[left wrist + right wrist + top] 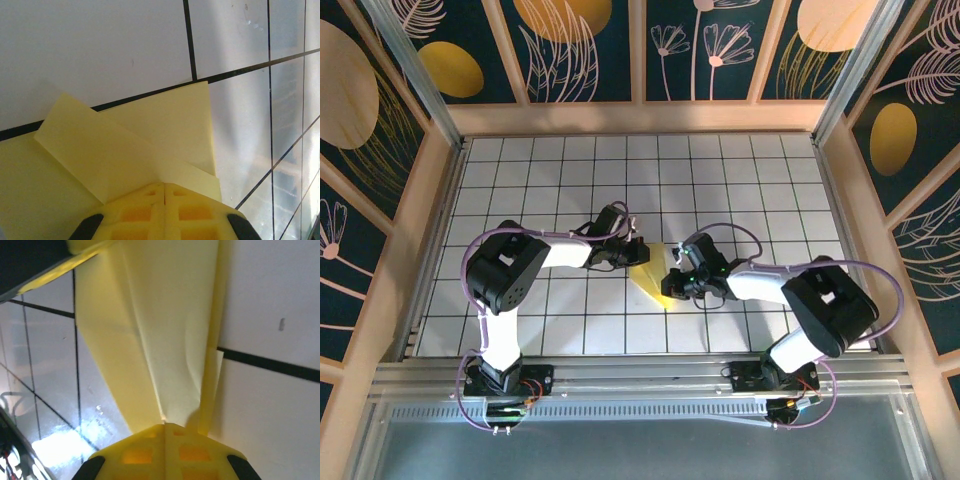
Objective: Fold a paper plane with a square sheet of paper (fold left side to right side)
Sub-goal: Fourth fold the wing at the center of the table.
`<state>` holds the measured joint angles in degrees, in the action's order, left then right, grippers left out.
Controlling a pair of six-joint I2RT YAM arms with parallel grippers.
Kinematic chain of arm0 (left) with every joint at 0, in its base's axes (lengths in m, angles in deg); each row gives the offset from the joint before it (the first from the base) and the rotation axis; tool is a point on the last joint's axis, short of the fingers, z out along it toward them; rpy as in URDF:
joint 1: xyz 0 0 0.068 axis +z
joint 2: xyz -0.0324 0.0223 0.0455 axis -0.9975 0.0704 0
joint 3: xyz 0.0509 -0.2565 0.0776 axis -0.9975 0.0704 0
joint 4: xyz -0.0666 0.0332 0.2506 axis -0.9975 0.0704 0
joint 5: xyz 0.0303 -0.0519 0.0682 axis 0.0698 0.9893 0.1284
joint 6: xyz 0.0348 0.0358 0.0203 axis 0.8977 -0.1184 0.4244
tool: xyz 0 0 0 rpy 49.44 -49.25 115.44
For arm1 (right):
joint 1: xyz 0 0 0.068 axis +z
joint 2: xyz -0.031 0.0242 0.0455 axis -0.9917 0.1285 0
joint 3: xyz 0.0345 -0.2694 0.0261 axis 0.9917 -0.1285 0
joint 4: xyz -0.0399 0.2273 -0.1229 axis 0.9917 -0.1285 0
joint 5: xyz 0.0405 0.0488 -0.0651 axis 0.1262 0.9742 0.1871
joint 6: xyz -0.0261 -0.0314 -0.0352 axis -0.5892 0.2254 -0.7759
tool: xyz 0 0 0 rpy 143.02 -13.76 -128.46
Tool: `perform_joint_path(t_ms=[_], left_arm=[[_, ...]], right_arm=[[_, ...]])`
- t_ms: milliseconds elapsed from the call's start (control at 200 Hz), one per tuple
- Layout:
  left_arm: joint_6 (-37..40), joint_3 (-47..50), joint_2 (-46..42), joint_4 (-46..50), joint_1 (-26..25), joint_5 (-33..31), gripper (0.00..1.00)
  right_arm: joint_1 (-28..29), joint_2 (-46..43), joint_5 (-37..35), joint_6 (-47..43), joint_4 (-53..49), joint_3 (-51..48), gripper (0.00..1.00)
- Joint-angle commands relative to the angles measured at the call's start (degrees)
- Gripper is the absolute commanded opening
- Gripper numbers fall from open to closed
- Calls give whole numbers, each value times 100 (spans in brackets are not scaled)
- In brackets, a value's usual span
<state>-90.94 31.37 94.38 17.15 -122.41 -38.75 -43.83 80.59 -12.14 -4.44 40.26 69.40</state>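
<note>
Counter (pixel 720 180): white tiles with black grid lines, boxed in by dark wall panels (pixel 450 70) patterned with golden ovals and pale leaves.
Paper: the square sheet of paper (pixel 652 280), pale yellow and partly folded, sits near the middle of the counter, somewhat toward its near edge, between the left claw (pixel 632 250) and the right claw (pixel 677 283).
Paper's shape: in the left wrist view a flap lies doubled over the layer beneath, one corner resting on a grid line. In the right wrist view the sheet lifts off the tiles and narrows toward the fingertips, with a soft buckle close to them.
Right claw: clenched. The sheet funnels into the seam between its fingers, so it looks to be grasping a fold of the paper.
Left claw: clenched too, its tips touching the paper where the creases meet. Whether a layer is caught or merely pressed down, I cannot tell.
Step, as I judge it: the left-to-right fold is under way and its crease is not yet pressed flat.
Risk, tear: if the claws pull apart, the thin sheet could rip at the pinch.
Risk, skew: the tiles look glossy, so the paper may slide and its edges miss each other.
Risk, false crease: pressing down over the buckle would set a stray wrinkle.
</note>
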Motion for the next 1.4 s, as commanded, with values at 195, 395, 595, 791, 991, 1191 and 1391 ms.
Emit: perform_joint_path(t_ms=[195,395,595,791,991,1191,1391], left_arm=[[-21,156,230,316,-25,-412,0],[-29,154,218,333,-27,-420,0],[-41,145,240,368,-25,-460,0],[-68,123,260,425,-24,-529,0],[-117,101,286,505,-28,-617,0],[-171,87,323,570,-23,-710,0],[-198,75,363,611,-23,-780,0]], right_arm=[[-36,110,213,42,215,381,0],[48,658,114,-24,282,717,0],[56,875,8,24,422,783,0],[83,997,-11,-3,269,746,0],[146,914,19,26,61,504,0],[260,686,111,140,57,204,0],[285,469,63,242,76,-59,0]])
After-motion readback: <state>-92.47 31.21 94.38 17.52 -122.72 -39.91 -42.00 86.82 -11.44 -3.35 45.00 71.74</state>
